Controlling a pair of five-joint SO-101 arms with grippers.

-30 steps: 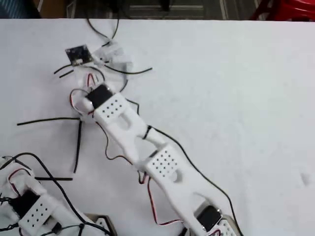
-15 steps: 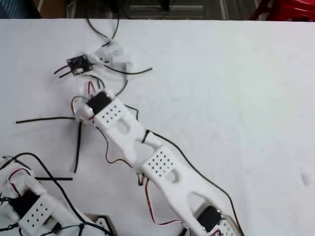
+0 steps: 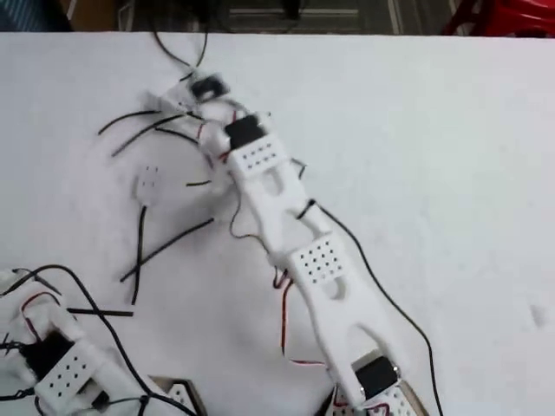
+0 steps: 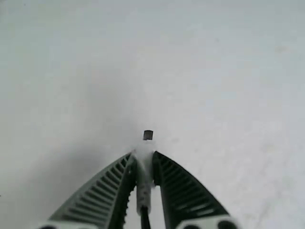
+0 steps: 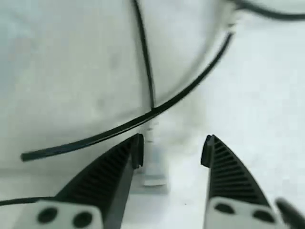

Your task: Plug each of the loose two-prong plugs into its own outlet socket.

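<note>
My left gripper (image 4: 144, 160) is shut on a thin white plug (image 4: 144, 179), and a small dark tip (image 4: 148, 135) pokes out just above the white table. My right gripper (image 5: 171, 149) is open and low over the table. A white plug (image 5: 153, 168) on a black cable (image 5: 145, 62) lies between its fingers, close against one finger (image 5: 125, 160). From above, the right arm (image 3: 316, 264) stretches from the near edge to the far left. Its gripper end (image 3: 186, 97) sits among loose black cables (image 3: 143, 130). The left arm (image 3: 56, 368) stays at the near left corner.
Loose black cables (image 3: 165, 247) cross the left half of the table (image 3: 451, 173). A faint white dotted shape (image 3: 151, 184) lies among them; I cannot tell what it is. A red chair (image 3: 503, 16) stands beyond the far edge.
The right arm has swung a little toward the far edge and to the right. Several cables on the left have shifted. The left arm has not moved.
</note>
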